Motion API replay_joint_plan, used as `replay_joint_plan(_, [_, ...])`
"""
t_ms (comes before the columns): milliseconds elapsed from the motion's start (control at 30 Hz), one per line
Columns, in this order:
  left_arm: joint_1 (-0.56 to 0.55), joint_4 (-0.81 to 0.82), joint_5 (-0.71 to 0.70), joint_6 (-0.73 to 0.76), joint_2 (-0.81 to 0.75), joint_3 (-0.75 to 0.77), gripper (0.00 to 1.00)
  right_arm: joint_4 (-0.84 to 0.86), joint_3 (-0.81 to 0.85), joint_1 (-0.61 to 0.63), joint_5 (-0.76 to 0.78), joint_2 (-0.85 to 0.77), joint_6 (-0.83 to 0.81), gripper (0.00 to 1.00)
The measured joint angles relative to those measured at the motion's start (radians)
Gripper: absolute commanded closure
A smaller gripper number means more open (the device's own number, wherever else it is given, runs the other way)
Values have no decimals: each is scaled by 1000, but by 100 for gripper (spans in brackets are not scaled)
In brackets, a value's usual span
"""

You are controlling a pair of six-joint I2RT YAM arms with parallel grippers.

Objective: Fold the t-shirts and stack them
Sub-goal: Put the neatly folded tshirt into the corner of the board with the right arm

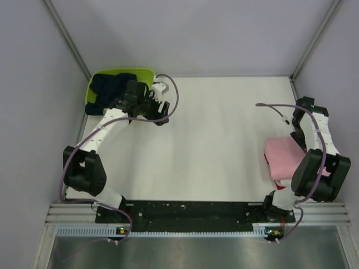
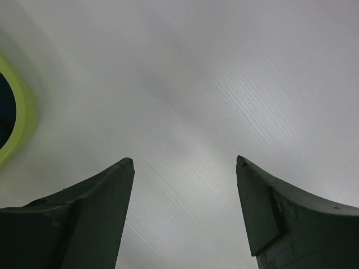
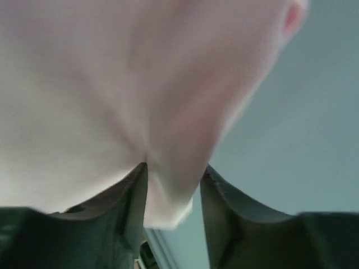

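A light pink t-shirt [image 1: 283, 157] lies folded at the right side of the table, partly under my right arm. My right gripper [image 1: 295, 136] is at its far edge. In the right wrist view a fold of the pink cloth [image 3: 140, 84] fills the gap between the narrowed jaws of the right gripper [image 3: 175, 166]. A dark navy t-shirt [image 1: 109, 89] lies bunched in the basket. My left gripper [image 1: 161, 114] is just right of the basket. In its wrist view the left gripper [image 2: 185, 161] is wide open and empty over bare table. Some red cloth shows from under the pink t-shirt.
The lime-green basket [image 1: 120, 73] stands at the table's far left corner; its rim [image 2: 22, 112] shows at the left of the left wrist view. Grey walls close in the left, right and back. The white table [image 1: 213, 140] lies between the arms.
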Motion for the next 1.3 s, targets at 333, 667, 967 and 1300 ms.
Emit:
replay_joint_plan(333, [0, 0, 24, 1, -7, 0, 18, 304, 32, -87, 152, 35, 26, 1])
replay_joint_plan(667, [10, 64, -76, 50, -141, -150, 1, 553, 95, 345, -313, -299, 174, 1])
replay_joint_plan(967, [90, 418, -172, -11, -398, -527, 1, 1304, -564, 348, -737, -492, 493, 1])
replay_joint_plan(1300, [139, 832, -372, -164, -414, -866, 1, 1698, -857, 348, -677, -473, 546, 1])
